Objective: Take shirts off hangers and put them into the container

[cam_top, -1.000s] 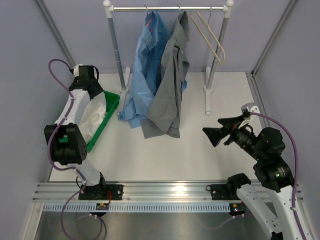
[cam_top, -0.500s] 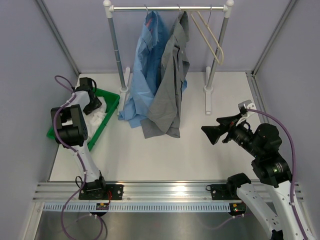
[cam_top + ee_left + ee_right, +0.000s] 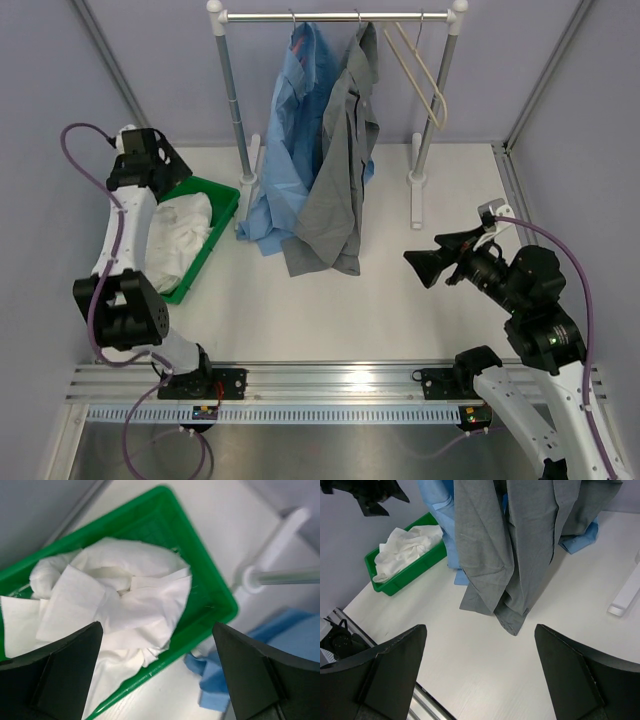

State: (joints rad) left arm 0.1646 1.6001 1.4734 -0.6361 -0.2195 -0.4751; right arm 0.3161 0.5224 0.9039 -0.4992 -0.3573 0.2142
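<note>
**Thin cloth and its receiving tray.** The white shirt (image 3: pixel 120 595) lies crumpled in the container (image 3: pixel 205 580), a shallow green tray at the left side of the table (image 3: pixel 380 300). Its folds fill most of the tray and rise above the low walls, and nothing else shows inside.

The left gripper (image 3: pixel 156 635) hovers above this heap with its jaws spread wide and nothing between them. The right gripper (image 3: pixel 480 630) — also spread wide and empty — faces the hanging garments from the right, well apart from them.

The light blue shirt (image 3: pixel 290 120) and the grey shirt (image 3: pixel 345 150) hang side by side on the rail (image 3: pixel 340 16), touching, with the grey one partly in front. Both trail low enough that their hems appear to reach the table. An empty hanger (image 3: pixel 425 75) hangs tilted at the rail's right end.

Judged from its drape, the cloth is light, limp and without stiffness. It will probably sag and slide off a shoulder rather than lift as one piece, and a loose pinch may slip. The best hold is probably a bunched fold near the collar or shoulder, where the layers are thick, rather than a single hem — a low pull may drag the hanger along or tip the rail.
</note>
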